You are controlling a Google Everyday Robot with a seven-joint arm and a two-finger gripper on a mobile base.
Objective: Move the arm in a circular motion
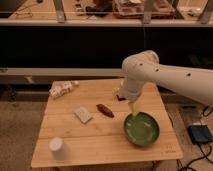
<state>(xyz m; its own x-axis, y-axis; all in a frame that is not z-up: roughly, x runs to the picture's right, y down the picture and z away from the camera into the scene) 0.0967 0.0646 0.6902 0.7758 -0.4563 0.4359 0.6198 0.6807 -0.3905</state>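
The arm is glossy white with thick rounded segments and comes in from the right edge. It bends at a bulbous joint above the wooden table and points down. Its gripper, a narrow pale-yellowish tip, hangs just over the far left rim of a green bowl.
On the table lie a reddish-brown oblong item, a pale flat packet, a white cup at the front left and a crumpled white bag at the back left. A dark shelf unit runs behind. A blue-grey box sits on the floor at right.
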